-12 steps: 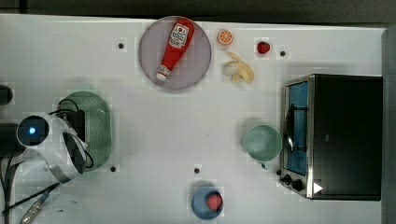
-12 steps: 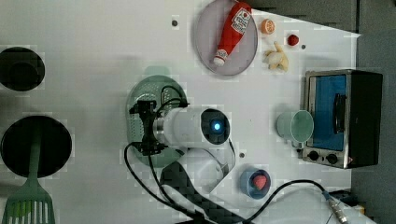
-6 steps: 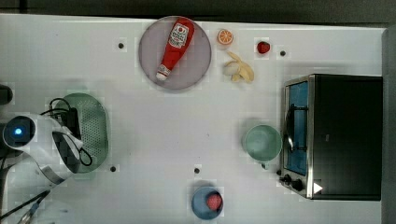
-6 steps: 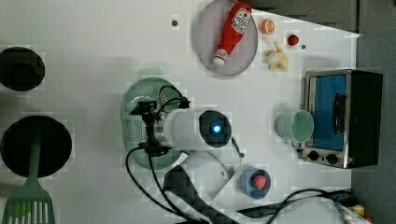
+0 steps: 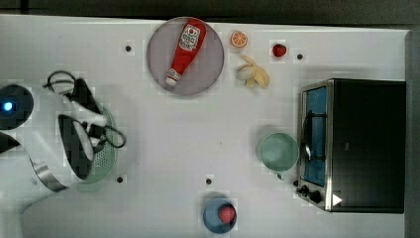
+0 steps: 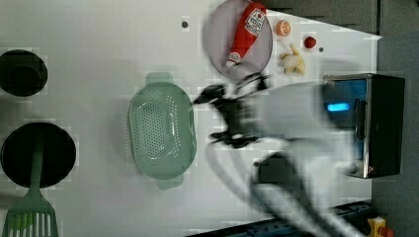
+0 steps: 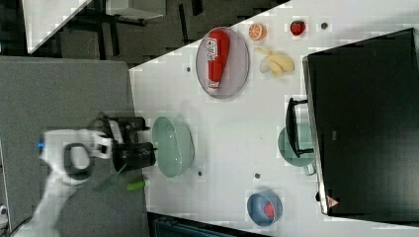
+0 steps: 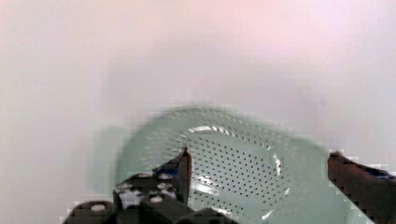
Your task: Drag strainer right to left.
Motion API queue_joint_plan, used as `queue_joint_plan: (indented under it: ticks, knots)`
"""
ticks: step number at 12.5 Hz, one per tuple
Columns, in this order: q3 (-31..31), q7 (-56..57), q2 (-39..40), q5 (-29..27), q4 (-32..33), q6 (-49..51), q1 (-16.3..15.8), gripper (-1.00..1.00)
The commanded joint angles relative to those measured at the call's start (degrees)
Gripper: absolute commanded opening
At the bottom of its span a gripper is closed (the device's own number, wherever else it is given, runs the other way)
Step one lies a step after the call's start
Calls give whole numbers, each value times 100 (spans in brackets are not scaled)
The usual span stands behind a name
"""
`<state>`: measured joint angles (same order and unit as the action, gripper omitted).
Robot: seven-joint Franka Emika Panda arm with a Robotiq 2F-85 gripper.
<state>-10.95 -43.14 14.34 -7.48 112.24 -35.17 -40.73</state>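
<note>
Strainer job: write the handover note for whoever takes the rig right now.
Gripper: open, holding nothing; in the wrist view its fingers stand wide apart above the strainer's bowl.
Strainer: upright on the white table, near the top view's left edge, partly under the arm there. In the left view it lies clear of the arm, with nothing inside.
Done: the strainer sits at the table's far side from the toaster oven, so the drag looks complete and it is released.
Left: probably just clearing the arm away; check the placement is acceptable.
</note>
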Motion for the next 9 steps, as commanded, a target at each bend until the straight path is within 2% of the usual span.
queue_joint_plan:
  ticks: [1,3,5,7,9]
  knots:
    - [-1140,2073,-1248,91,-111,1011,517,100]
    - [-1823,3004,-1812,416,-179,1551,617,100]
    - [-2367,3369,-2207,1072,-244,2011,671,100]
    - [-2584,3684,-2598,1649,-264,2383,675,100]
    - [-2614,3727,-2881,1712,-233,2530,677,100]
